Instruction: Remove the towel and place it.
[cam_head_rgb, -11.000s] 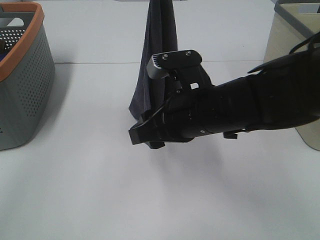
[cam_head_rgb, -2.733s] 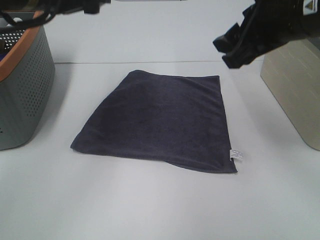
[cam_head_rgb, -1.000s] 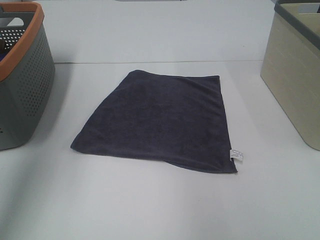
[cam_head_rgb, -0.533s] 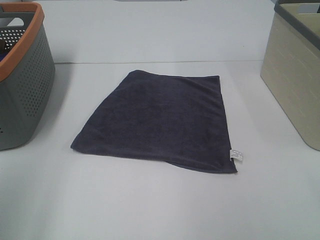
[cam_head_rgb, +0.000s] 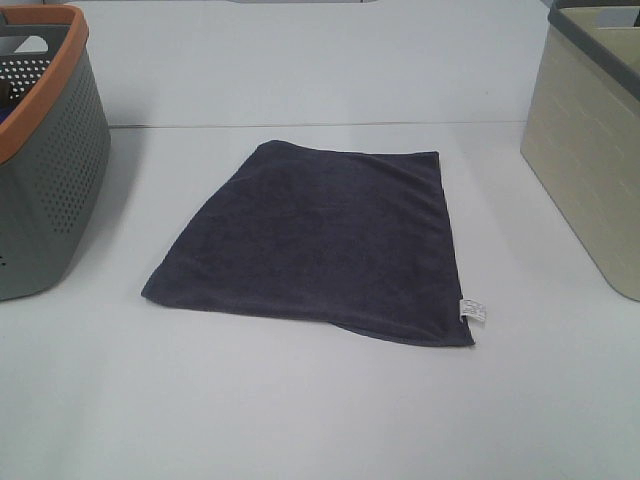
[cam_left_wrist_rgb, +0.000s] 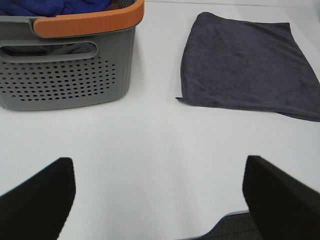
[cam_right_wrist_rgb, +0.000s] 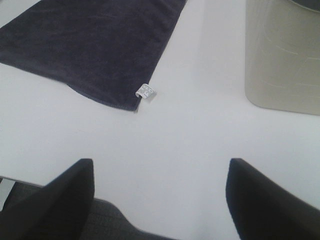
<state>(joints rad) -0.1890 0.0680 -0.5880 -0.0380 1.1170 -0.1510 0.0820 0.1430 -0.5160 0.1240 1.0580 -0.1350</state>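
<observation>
The towel (cam_head_rgb: 325, 240) lies spread flat on the white table between the two baskets, its small white tag (cam_head_rgb: 472, 311) at the near right corner. It also shows in the left wrist view, towel (cam_left_wrist_rgb: 247, 65), and in the right wrist view, towel (cam_right_wrist_rgb: 95, 42), with the tag (cam_right_wrist_rgb: 145, 92). No arm appears in the exterior high view. My left gripper (cam_left_wrist_rgb: 157, 195) is open over the table's near edge, well short of the towel. My right gripper (cam_right_wrist_rgb: 160, 200) is open too, back from the tagged corner, with nothing between its fingers.
A grey perforated basket with an orange rim (cam_head_rgb: 40, 150) stands at the left, with blue cloth inside (cam_left_wrist_rgb: 55, 7). A beige basket with a dark rim (cam_head_rgb: 590, 140) stands at the right. The table's near edge (cam_left_wrist_rgb: 200, 235) lies under both grippers.
Over the last second nothing moves. Before that, the towel hung in the right gripper; then it lay flat and both arms drew back out of the exterior high view.
</observation>
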